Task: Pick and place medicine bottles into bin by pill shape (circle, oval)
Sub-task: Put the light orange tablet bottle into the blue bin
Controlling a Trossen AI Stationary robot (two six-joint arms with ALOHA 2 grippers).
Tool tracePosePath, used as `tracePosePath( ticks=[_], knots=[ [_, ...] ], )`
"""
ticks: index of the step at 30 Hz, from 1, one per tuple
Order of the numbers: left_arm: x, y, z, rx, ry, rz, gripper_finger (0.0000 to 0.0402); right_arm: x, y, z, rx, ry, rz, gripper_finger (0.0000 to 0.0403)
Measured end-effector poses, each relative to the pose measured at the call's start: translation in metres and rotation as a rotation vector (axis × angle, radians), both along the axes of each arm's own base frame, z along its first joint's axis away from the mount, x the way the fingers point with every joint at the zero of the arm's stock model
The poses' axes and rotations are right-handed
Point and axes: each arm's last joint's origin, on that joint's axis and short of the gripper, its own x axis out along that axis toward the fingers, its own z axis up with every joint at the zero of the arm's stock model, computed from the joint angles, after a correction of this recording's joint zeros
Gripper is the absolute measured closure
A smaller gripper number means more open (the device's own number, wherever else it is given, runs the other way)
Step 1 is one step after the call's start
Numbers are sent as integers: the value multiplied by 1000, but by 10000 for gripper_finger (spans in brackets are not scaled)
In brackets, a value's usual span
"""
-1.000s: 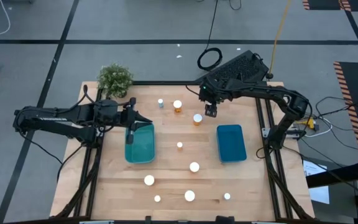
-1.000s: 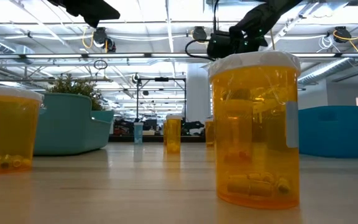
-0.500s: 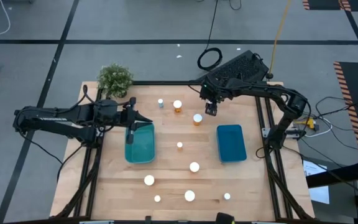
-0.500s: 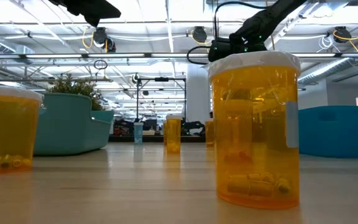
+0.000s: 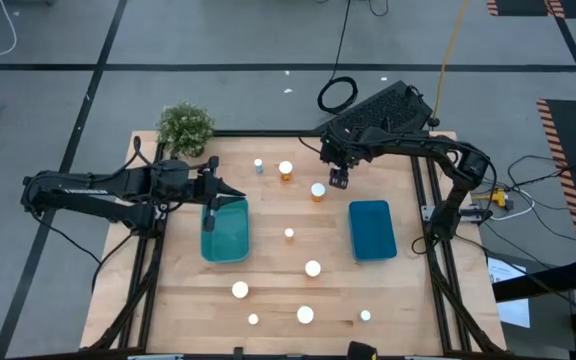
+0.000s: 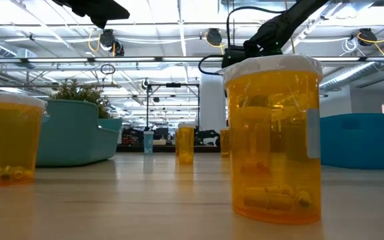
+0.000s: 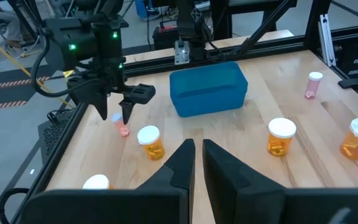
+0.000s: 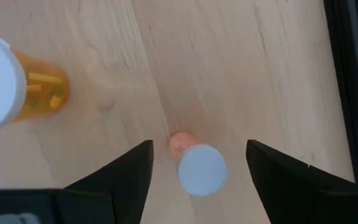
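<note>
My right gripper point(image 8: 194, 165) hangs spread wide over a small pink bottle point(image 8: 194, 163) at the surface's far side. My left gripper point(image 7: 196, 155), nearly closed and empty, waits over the teal bin point(image 5: 225, 230). About ten bottles remain unsorted.

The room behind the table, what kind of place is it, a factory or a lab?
Probably a robotics lab or workshop. The ceiling has exposed pipes and beams, cables trail over the grey floor, and the wooden table sits in a black metal frame.
</note>
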Motion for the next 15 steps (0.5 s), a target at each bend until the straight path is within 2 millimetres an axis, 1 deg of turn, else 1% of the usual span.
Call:
tracePosePath(
  ticks=[3,15],
  knots=[
    [0,0,0,0,0,0,366,-2,1,-1,13,20,-3,170],
    [0,0,0,0,0,0,366,-2,1,-1,14,18,-14,251]
  ],
)
